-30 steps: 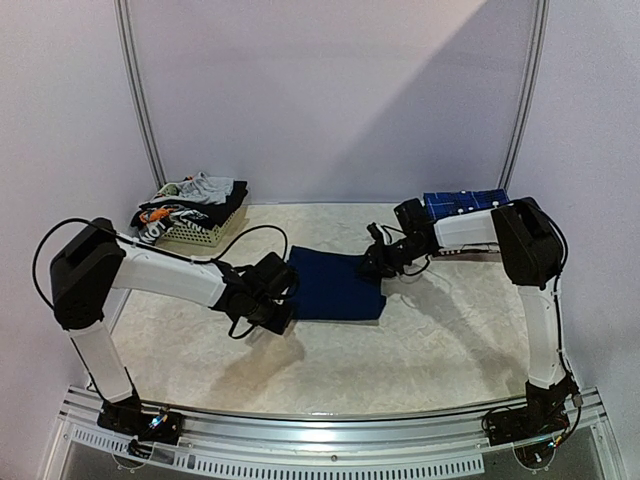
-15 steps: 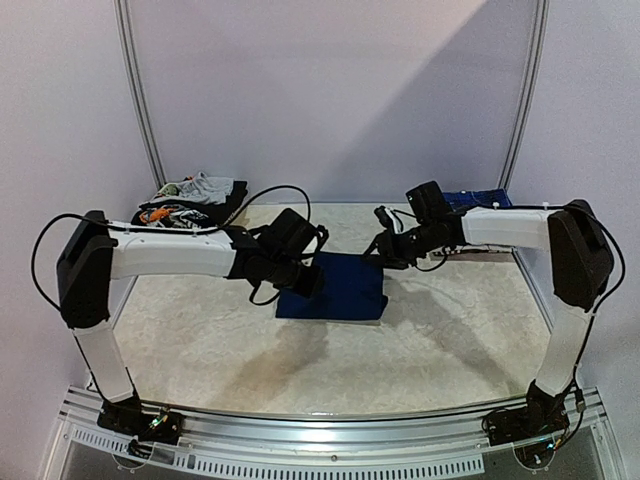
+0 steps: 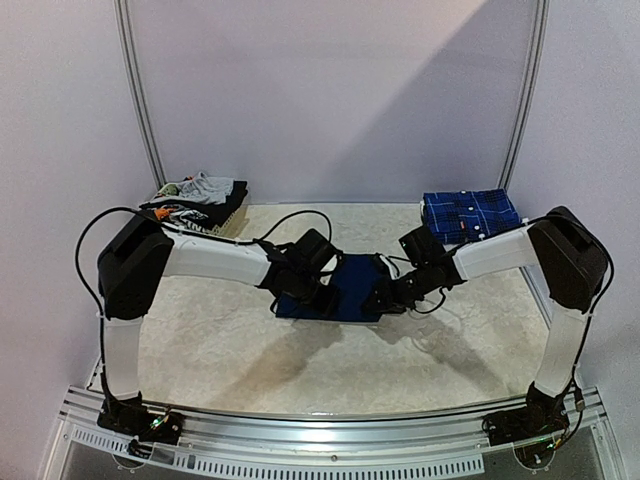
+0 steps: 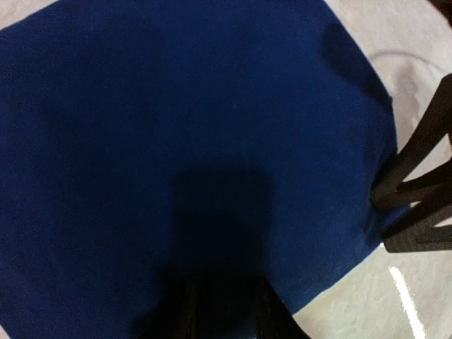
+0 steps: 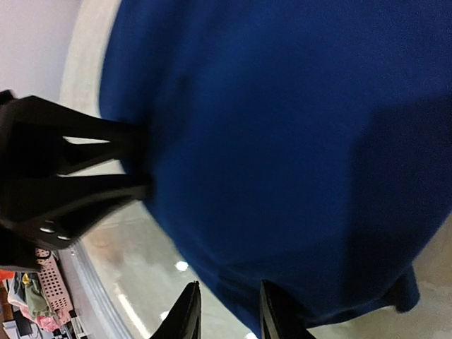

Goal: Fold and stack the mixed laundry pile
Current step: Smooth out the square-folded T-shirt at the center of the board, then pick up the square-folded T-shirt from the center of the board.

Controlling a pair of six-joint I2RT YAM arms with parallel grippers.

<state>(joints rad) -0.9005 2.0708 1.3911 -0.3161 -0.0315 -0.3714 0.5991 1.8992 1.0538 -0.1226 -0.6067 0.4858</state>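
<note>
A folded navy garment (image 3: 352, 290) lies flat in the middle of the table and fills both wrist views (image 4: 176, 141) (image 5: 296, 127). My left gripper (image 3: 316, 290) (image 4: 229, 300) hovers low over its left part, its fingers a little apart, with only dark cloth beneath them. At the garment's right edge is my right gripper (image 3: 390, 297) (image 5: 227, 300), its fingers apart and astride the cloth's border. A folded blue plaid shirt (image 3: 470, 214) rests at the back right. The remaining laundry pile (image 3: 195, 195) sits heaped at the back left.
A white slatted basket (image 3: 215, 226) under the heap stands in the back left corner. Metal frame posts (image 3: 140, 100) rise at both back corners. The table's near edge has a metal rail (image 3: 320, 440).
Both arms have swung in toward the navy garment. The left gripper moved from its left edge onto it. The right arm drew nearer and uncovered the plaid shirt. Both jaws narrowed.
</note>
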